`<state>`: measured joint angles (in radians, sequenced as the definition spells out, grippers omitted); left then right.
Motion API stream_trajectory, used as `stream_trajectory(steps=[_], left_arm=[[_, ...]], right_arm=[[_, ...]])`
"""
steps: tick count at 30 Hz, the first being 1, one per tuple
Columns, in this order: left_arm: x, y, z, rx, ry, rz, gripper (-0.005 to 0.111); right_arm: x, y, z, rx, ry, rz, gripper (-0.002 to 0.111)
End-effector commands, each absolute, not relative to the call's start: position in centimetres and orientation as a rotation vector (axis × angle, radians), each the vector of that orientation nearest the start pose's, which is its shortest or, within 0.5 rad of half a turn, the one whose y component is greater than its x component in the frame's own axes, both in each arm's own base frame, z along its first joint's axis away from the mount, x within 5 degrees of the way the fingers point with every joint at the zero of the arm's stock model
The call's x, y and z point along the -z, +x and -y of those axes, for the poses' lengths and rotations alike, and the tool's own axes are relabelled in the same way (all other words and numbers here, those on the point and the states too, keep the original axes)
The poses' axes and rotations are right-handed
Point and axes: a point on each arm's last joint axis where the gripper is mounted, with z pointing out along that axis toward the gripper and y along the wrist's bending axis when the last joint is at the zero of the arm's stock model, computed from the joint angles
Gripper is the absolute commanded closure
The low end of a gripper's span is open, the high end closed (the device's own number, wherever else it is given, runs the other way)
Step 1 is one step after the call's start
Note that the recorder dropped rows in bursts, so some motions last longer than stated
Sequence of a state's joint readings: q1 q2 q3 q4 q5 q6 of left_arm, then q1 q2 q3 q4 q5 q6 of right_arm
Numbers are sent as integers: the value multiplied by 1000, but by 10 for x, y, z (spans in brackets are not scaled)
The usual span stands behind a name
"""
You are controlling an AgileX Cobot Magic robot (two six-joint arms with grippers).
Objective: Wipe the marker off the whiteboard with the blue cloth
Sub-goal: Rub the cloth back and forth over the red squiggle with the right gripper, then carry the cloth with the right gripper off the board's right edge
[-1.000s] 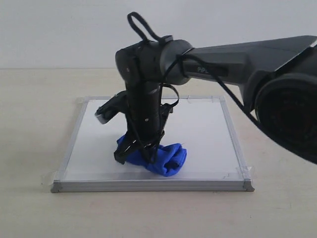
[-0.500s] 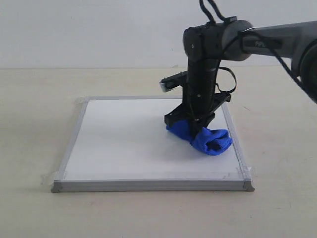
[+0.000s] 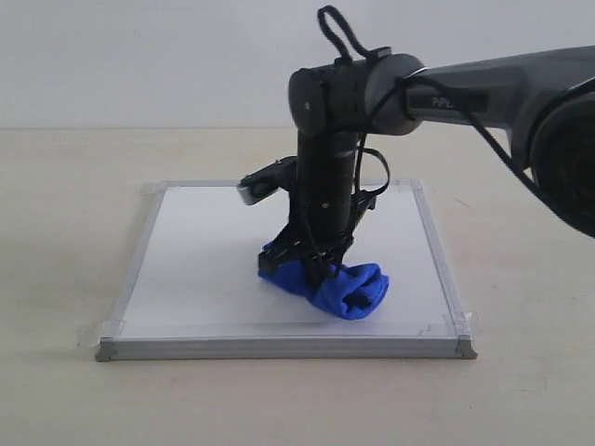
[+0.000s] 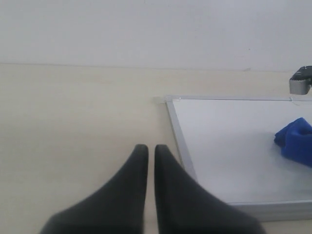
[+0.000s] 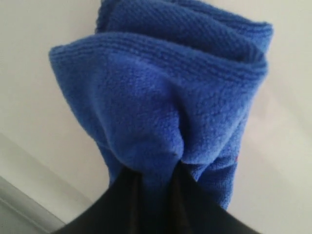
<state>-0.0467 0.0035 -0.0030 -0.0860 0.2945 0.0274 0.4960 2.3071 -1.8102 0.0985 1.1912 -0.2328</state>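
The whiteboard (image 3: 204, 260) lies flat on the table, silver-framed, with tape at its corners. My right gripper (image 3: 311, 265) points down onto it near the front middle, shut on the blue cloth (image 3: 339, 288), which is bunched and pressed on the board. In the right wrist view the blue cloth (image 5: 165, 97) fills the frame, pinched between the dark fingers (image 5: 129, 195). A faint red speck shows at the cloth's edge; no marker line shows on the board. My left gripper (image 4: 147, 148) is shut and empty, hovering over the table beside the whiteboard (image 4: 229, 146), with the blue cloth (image 4: 296, 141) at the far side.
The board rests on a pale beige table (image 3: 65, 204) with a white wall behind. The right arm's dark links (image 3: 483, 88) reach in from the right above the board's back right part. The wrist camera housing (image 3: 260, 186) juts out to the left.
The right gripper swept the cloth from front left to the right side of the board, then back leftward and forward to the front middle.
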Motion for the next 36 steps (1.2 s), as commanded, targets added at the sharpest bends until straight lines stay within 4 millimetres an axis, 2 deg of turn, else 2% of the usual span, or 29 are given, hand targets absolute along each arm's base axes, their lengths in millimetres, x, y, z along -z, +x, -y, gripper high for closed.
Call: stream_trajectory(steps=[1, 4, 7, 9, 13, 15, 18, 22, 28, 31, 36], left_arm=[[-187, 54, 5, 90, 12, -1779, 102], [-187, 54, 5, 90, 12, -1779, 102], [-187, 54, 5, 90, 12, -1779, 102], [-187, 54, 5, 90, 12, -1779, 102], [-187, 54, 5, 90, 12, -1779, 102], [-187, 54, 5, 90, 12, -1779, 102], [-187, 54, 5, 90, 12, -1779, 102], [-187, 54, 5, 90, 12, -1779, 102], [-187, 54, 5, 90, 12, -1779, 102], [-187, 54, 5, 90, 12, -1779, 102], [-187, 54, 5, 90, 12, -1779, 102]], right_arm=[[-118, 391, -231, -200, -1029, -3022, 108], [-118, 402, -207, -25, -918, -3065, 108], [-122, 417, -174, 102, -702, -3103, 108], [-136, 425, -151, 59, -530, -3113, 108], [-177, 433, -130, -126, -173, -3044, 108], [-197, 434, -114, -141, -11, -3011, 108], [-218, 431, -85, -106, 145, -3007, 108], [-231, 422, -53, -45, 271, -2992, 108], [-221, 399, -23, -46, 379, -2904, 108], [-212, 391, -22, -106, 320, -2844, 108], [-177, 383, -27, -187, 296, -2840, 108]])
